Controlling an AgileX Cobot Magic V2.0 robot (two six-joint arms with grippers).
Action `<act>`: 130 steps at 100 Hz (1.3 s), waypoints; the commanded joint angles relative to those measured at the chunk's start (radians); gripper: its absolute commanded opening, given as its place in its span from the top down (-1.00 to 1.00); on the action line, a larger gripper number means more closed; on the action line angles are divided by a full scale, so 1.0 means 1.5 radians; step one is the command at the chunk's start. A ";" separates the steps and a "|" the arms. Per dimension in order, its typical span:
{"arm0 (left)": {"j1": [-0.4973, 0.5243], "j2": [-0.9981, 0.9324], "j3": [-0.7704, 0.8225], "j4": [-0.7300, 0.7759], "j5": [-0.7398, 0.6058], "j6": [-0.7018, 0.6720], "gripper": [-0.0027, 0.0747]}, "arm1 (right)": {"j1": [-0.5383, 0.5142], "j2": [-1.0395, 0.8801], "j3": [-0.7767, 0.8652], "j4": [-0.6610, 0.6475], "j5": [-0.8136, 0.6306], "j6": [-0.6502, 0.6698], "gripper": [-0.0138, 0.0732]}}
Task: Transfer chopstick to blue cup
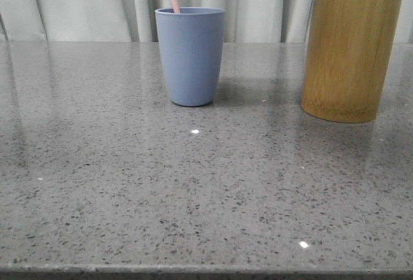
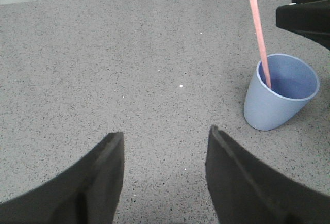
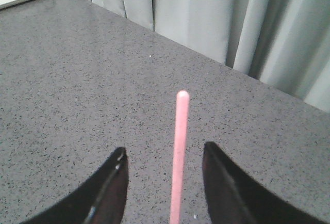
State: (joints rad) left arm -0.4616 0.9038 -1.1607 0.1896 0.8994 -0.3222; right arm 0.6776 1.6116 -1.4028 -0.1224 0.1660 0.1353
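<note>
A pale pink chopstick (image 2: 259, 33) is standing tilted inside the blue cup (image 1: 190, 56) on the grey speckled table (image 1: 193, 196). The right gripper (image 3: 165, 182) is hovering around its top, jaws spread, not touching. The left gripper (image 2: 165, 152) is hanging nearby, jaws spread, holding nothing. A bamboo cylinder (image 1: 352, 54) is standing well apart.

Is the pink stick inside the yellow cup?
No, the chopstick stands in the blue cup, not the bamboo cylinder.

At the right of the frame the blue cup (image 2: 281, 94) stands on the speckled grey desk (image 2: 129, 53), a pink chopstick (image 2: 258, 30) leaning inside. The left gripper (image 2: 165, 177) spreads wide at bottom, nothing between its fingers. Another dark gripper part (image 2: 307, 12) shows upper right.
</note>
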 commanded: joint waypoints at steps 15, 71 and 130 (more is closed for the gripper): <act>-0.004 -0.026 -0.016 0.025 -0.054 -0.007 0.01 | -0.025 -0.078 -0.006 -0.008 -0.020 -0.003 -0.14; -0.003 -0.083 0.050 0.072 -0.098 -0.046 0.01 | -0.115 -0.327 0.174 -0.011 -0.005 -0.003 -0.11; -0.003 -0.252 0.170 0.170 -0.097 -0.094 0.01 | -0.284 -0.631 0.360 -0.071 0.126 -0.003 -0.02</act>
State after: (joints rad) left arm -0.4616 0.5617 -0.9067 0.4098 0.8308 -0.4471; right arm 0.2805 0.7239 -0.8629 -0.1948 0.3830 0.1353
